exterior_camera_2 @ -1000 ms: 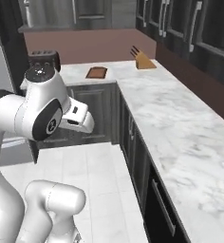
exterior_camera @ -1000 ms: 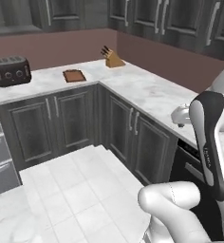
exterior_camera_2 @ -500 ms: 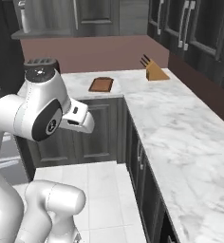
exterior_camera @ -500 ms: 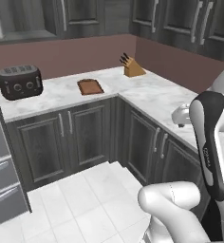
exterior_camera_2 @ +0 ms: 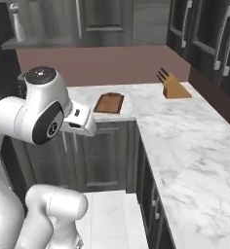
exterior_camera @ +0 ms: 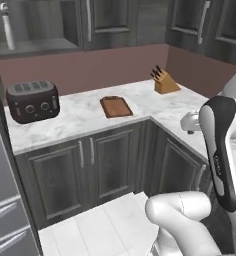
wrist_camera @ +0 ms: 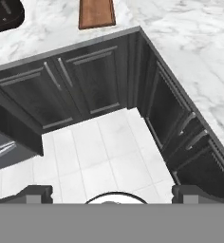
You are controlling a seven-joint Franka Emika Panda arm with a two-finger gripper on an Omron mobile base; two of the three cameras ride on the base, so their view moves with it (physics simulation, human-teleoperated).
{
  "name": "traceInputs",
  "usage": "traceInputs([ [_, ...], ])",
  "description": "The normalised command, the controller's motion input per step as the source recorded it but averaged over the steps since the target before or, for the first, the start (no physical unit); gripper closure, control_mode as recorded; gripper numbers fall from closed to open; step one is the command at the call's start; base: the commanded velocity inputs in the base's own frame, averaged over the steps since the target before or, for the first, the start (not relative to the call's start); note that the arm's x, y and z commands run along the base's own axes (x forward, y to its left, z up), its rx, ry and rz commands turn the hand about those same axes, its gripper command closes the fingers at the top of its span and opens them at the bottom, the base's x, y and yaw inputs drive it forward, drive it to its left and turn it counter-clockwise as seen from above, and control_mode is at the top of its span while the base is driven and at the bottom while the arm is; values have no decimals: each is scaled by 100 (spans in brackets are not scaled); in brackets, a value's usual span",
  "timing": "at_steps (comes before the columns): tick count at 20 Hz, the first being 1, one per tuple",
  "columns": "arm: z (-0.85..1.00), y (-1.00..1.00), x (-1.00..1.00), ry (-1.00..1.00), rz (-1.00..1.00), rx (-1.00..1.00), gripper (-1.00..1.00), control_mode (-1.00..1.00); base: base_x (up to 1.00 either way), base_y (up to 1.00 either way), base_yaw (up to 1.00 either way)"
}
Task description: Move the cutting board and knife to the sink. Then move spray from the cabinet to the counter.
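Note:
The reddish-brown cutting board lies flat on the white marble counter, near its inner corner; its near end shows in the hand view. The pale spray stands upright on the grey shelf of the open wall cabinet, at the upper left. The knife and the sink are out of view. My gripper hangs over the tiled floor in front of the lower cabinets, well short of the board. Its fingertips stand wide apart and hold nothing.
A dark toaster sits left of the board. A tan knife block stands at the counter's back corner. Dark lower cabinets line both legs of the counter, and a steel fridge front stands at the far left.
The whole picture has shifted: the base has driven closer and turned, so the counter, toaster and board look larger and the shelf with the spray has come into view. The gripper stays open.

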Motion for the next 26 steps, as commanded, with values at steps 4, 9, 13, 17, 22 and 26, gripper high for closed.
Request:
traceInputs([
  [4,0,0,0,0,0,0,-100,100,100,-17,4],
  [9,0,0,0,0,0,0,-100,100,87,-28,9],
  [13,0,0,0,0,0,0,-100,100,59,-35,6],
  [17,0,0,0,0,0,0,-100,100,21,-81,12],
  [22,0,0,0,0,0,0,-100,100,9,-43,10],
  [26,0,0,0,0,0,0,-100,100,77,11,0],
])
